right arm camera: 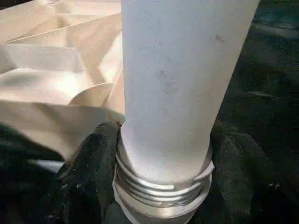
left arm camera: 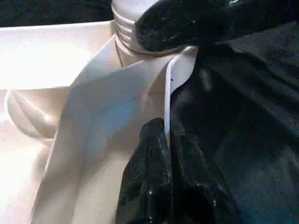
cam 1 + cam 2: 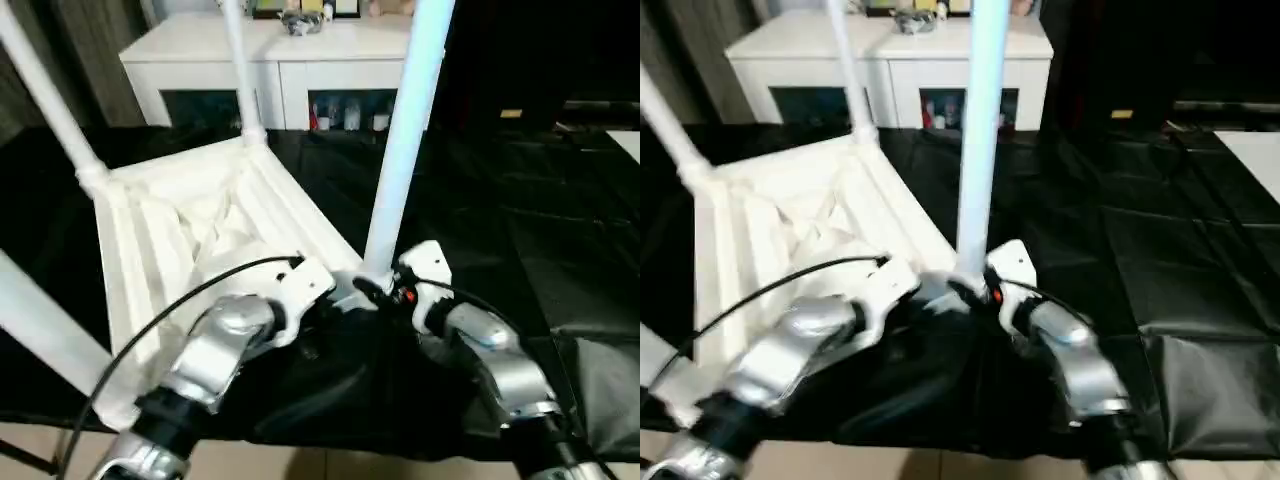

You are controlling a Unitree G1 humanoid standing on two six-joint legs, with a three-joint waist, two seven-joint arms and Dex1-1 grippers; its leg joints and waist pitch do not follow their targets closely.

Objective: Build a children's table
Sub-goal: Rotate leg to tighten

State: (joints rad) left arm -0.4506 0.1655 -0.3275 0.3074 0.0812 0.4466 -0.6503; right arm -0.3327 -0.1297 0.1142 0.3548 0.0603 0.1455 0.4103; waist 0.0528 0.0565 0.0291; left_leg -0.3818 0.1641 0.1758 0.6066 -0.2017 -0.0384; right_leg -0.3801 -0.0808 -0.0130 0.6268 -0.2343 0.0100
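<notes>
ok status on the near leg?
Left gripper pinching tabletop rim. Right gripper around near leg base, threads still showing. Nothing obstructing.

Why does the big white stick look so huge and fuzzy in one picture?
In the right wrist view the leg stands right by the camera, so it looms soft-edged; in the left eye view the same leg looks slim, glowing bluish; in the left wrist view the tabletop glares pale.

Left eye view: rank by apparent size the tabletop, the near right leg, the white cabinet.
1. Tabletop, upside down, covers the most picture.
2. White cabinet: larger in area than the leg.
3. Near right leg, though the leg stands nearer.
</notes>
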